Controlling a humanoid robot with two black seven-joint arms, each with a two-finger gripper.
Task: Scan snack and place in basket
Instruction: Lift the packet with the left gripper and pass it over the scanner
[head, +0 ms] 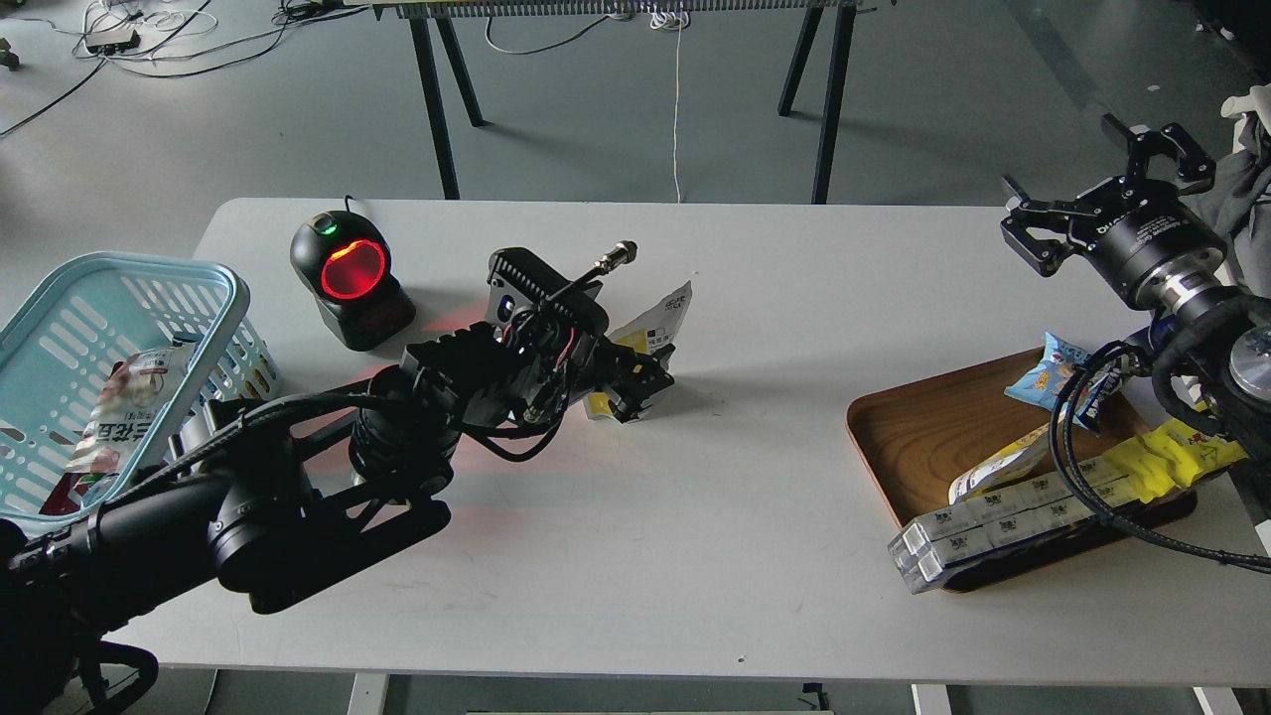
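Note:
The snack [659,319] is near the middle of the white table [695,516]. It is tilted, with its white printed back showing and a bit of yellow low down. My left gripper [635,382] is at the pouch's lower part and looks shut on it; its fingers are dark and partly hide the pouch. The light blue basket [230,298] stands at the table's left edge, well left of the gripper. My right gripper [1102,189] is open and empty, high at the far right.
A black scanner [350,276] with a glowing red window stands left of the pouch. The basket holds a printed packet [127,407]. A brown wooden tray [918,437] at the right holds a small blue packet [1055,373], a long yellow packet [1177,459] and white boxes [993,526].

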